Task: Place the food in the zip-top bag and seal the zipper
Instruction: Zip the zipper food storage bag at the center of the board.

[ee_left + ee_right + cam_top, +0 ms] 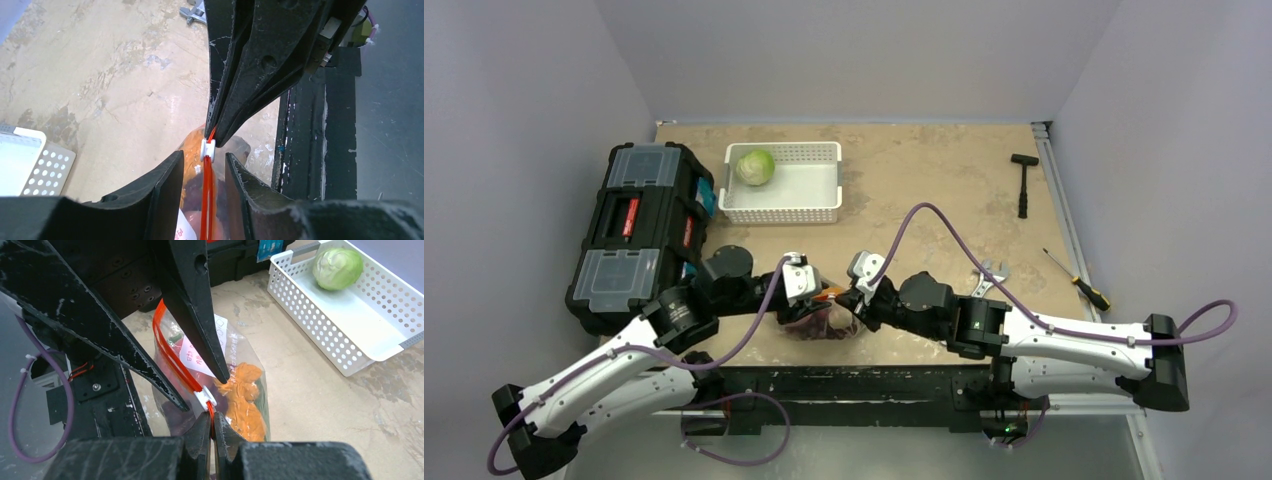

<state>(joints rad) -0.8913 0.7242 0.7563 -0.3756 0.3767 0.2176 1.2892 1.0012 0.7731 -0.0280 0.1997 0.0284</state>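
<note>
The zip-top bag, orange food inside, hangs above the desk's near edge. The right tool is clamped on the zipper end beside the white slider. The left tool stands parted astride the strip, gripping nothing. On that single thin pinch the floppy bag could slip or twist. A cabbage lies unbagged in the basket.

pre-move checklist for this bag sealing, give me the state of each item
1. right gripper shut on the zipper end: ok
2. left gripper jaws apart, straddling the strip: ok
3. white slider close beside the right gripper: ok
4. zipper sealed along its full length: cannot tell
5. nothing left outside the zip-top bag: not ok, a green cabbage sits in the white basket
</note>
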